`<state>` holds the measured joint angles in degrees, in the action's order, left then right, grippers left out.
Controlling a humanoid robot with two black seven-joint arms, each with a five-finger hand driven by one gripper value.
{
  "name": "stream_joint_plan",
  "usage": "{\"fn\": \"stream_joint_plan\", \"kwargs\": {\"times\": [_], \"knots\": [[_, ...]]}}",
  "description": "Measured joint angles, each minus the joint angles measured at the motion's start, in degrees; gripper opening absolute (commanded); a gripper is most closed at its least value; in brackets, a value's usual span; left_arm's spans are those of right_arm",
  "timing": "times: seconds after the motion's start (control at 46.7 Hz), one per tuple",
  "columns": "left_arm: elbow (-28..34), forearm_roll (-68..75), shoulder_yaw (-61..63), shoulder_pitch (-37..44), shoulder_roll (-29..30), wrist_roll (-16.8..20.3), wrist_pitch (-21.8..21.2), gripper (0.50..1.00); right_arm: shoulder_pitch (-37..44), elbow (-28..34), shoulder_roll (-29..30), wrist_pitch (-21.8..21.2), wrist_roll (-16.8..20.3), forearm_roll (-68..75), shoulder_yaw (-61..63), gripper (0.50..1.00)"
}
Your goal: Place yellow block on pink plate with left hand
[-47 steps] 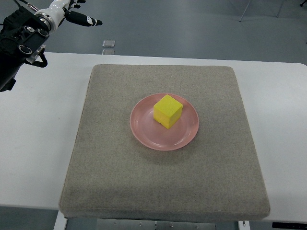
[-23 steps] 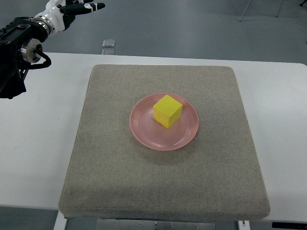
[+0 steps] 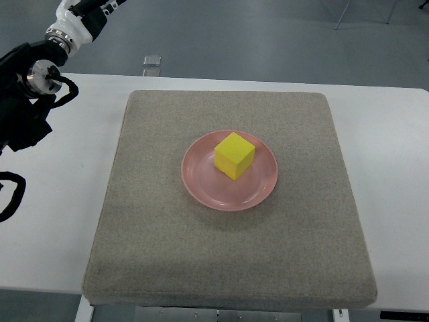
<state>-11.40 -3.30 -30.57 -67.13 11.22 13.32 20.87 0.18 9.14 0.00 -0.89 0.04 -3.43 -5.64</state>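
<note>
Yellow block (image 3: 234, 155) sits on your pink plate (image 3: 201, 182), on the grey mat (image 3: 161, 255). Your left robot hand (image 3: 94, 12) is cut off up top; can't tell its fingers.

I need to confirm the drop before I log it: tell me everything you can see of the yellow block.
The yellow block is a plain, matte cube that looks like foam or painted wood, with a bright top face and two darker, shaded sides. It sits flat on one face, turned so a corner points toward the camera. It rests on the pink plate, slightly toward the far side of the plate's centre. Only the plate touches it; the left hand is far off at the top-left corner of the picture.
</note>
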Motion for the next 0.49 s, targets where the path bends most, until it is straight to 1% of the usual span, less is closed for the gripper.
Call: {"fn": "stream_joint_plan", "kwargs": {"times": [0.086, 0.15, 0.236, 0.321, 0.364, 0.407, 0.493], "knots": [[0.16, -0.03, -0.03, 0.66, -1.67, 0.04, -2.45, 0.943, 0.0, 0.0, 0.0, 0.0, 0.01, 0.0, 0.01, 0.924], [0.2, -0.09, -0.07, 0.98, -3.19, 0.04, -5.58, 0.934, -0.01, 0.0, 0.0, 0.0, 0.01, 0.0, 0.01, 0.924], [0.22, -0.89, -0.82, 1.03, -4.83, 0.06, -10.76, 0.934, 0.0, 0.0, 0.0, -0.01, 0.0, 0.0, 0.0, 0.924], [0.16, -3.26, -2.1, 1.03, -5.77, 0.06, -14.73, 0.934, 0.0, 0.0, 0.0, -0.03, -0.01, 0.0, -0.03, 0.924], [0.14, -4.38, -2.33, 1.03, -6.39, 0.06, -15.99, 0.932, 0.0, 0.0, 0.0, -0.03, -0.02, 0.0, -0.01, 0.924], [0.14, -5.02, -2.45, 1.03, -6.98, 0.06, -16.92, 0.919, -0.01, 0.0, 0.0, -0.03, -0.01, 0.0, -0.01, 0.924], [0.18, -6.66, -2.71, 1.03, -7.76, 0.05, -19.16, 0.917, 0.0, 0.0, 0.0, -0.02, -0.02, 0.0, 0.01, 0.924]]}}
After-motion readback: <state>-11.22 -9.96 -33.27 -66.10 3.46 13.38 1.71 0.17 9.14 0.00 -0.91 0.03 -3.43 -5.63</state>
